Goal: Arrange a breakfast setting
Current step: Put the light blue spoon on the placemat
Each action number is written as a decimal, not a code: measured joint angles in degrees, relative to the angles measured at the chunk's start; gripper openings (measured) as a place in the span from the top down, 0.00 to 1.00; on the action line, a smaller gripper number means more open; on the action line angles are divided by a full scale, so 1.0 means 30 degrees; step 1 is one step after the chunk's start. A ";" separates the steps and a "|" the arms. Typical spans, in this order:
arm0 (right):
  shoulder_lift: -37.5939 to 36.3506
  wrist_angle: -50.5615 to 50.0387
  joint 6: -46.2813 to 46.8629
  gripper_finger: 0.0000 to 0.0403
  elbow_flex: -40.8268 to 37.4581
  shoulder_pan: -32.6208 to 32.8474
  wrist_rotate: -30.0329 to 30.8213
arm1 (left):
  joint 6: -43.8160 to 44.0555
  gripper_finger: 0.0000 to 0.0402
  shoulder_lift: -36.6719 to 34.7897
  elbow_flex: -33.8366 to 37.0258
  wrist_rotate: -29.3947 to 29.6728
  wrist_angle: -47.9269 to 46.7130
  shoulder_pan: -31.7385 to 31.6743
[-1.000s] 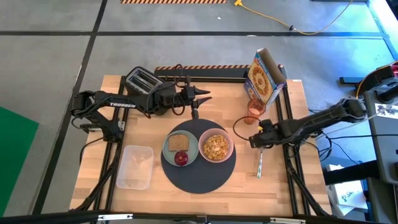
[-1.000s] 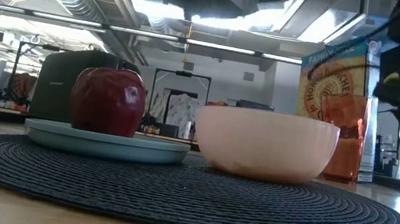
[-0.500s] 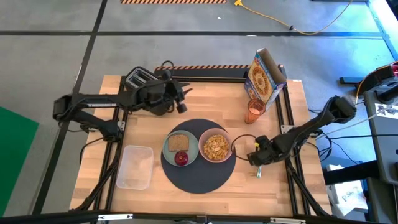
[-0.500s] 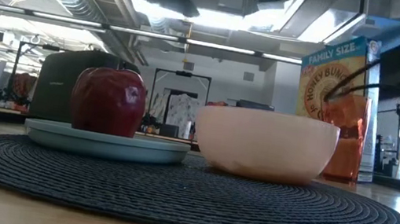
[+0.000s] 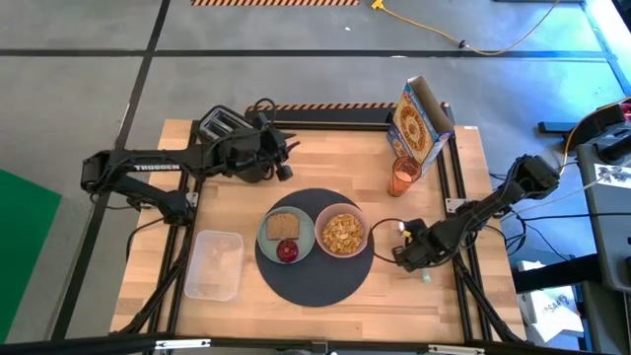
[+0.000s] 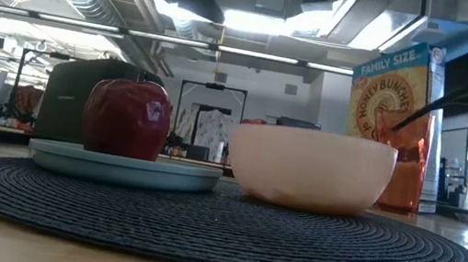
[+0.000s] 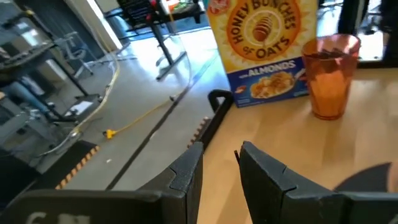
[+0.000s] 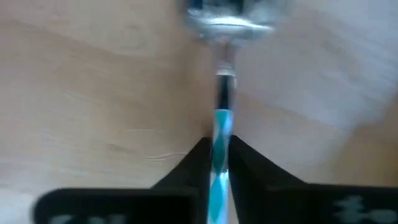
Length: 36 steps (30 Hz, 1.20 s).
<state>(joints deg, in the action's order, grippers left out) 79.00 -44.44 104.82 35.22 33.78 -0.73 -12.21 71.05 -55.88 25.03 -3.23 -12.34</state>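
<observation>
A round dark grey mat (image 5: 315, 284) carries a pale green plate (image 5: 307, 237) with a toast slice (image 5: 284, 225) and a red apple (image 5: 287, 251). Beside the plate on the mat is a pink bowl (image 5: 364, 229) of cereal. An orange cup (image 5: 404, 176) stands on the table at the far right. My right gripper (image 5: 404, 254) is low over the table just right of the mat, shut on the spoon (image 8: 225, 22). Only the spoon's teal handle end (image 5: 426, 277) shows in the high view. My left gripper (image 5: 284, 158) is open and empty by the toaster (image 5: 223, 125). My right gripper pinches the spoon's teal-and-white striped handle (image 8: 222, 134) between its two fingers (image 8: 202, 163). The fingers hold the handle from either side, and the spoon's bowl end points away from them. Whether the spoon is clear of the table, I cannot tell.
A cereal box (image 5: 422, 120) stands behind the cup at the far right. A clear plastic tub (image 5: 216, 264) lies left of the mat. Bare wood shows at the near edge and between the mat and the far edge.
My right gripper has gone toward the table's near edge and down, onto the spoon beside the mat. My left arm has drawn back toward the table's left, from beyond the mat's far edge to beside the toaster.
</observation>
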 joint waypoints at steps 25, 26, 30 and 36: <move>-0.0007 0.5303 -0.8979 0.97 0.2412 0.1923 0.1084 | -0.0124 0.76 -0.0015 0.0000 0.1613 -0.0372 -0.0007; -0.0007 0.5488 -0.9507 0.98 0.2412 0.1895 0.1098 | -0.0088 0.76 -0.0015 0.0000 0.1611 -0.0358 -0.0007; 0.0284 0.7707 -1.2253 0.98 0.2412 0.1274 0.1285 | 0.0163 0.76 -0.0015 0.0000 0.1602 -0.0353 -0.0007; 0.1262 1.1328 -1.5019 0.98 0.2434 0.0216 0.0294 | 0.0400 0.76 -0.0015 0.0000 0.1537 -0.0355 -0.0007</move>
<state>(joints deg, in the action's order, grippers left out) 82.79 -10.46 59.76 42.52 34.43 0.16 -11.00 71.00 -55.88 29.64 -4.29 -12.36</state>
